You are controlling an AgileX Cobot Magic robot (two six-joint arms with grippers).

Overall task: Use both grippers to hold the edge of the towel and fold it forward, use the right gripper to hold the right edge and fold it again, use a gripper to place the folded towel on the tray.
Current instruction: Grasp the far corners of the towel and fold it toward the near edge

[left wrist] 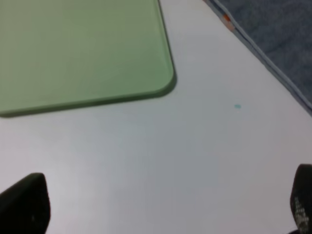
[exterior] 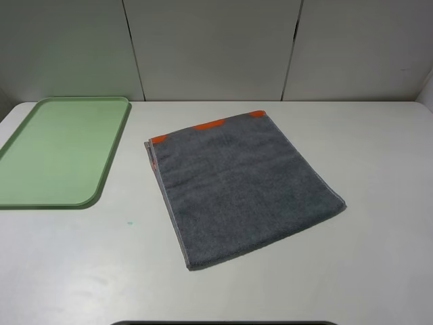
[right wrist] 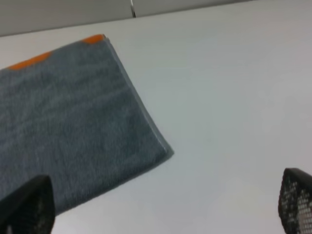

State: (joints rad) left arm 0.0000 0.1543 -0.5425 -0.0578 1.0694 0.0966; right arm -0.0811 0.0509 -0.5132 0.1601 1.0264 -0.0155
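Left pincer [left wrist: 163, 204], right pincer [right wrist: 161, 204]: both wide, empty.

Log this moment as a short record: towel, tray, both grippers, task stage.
towel: dark grey, flat on the white table, right of the tray and apart from it; orange shows along its far edge; looks doubled over
tray: pale green, left side of the table, nothing on it
left gripper: open, holding nothing, over bare table near a tray corner
right gripper: open, holding nothing, beside a towel corner
task stage: towel not yet on tray
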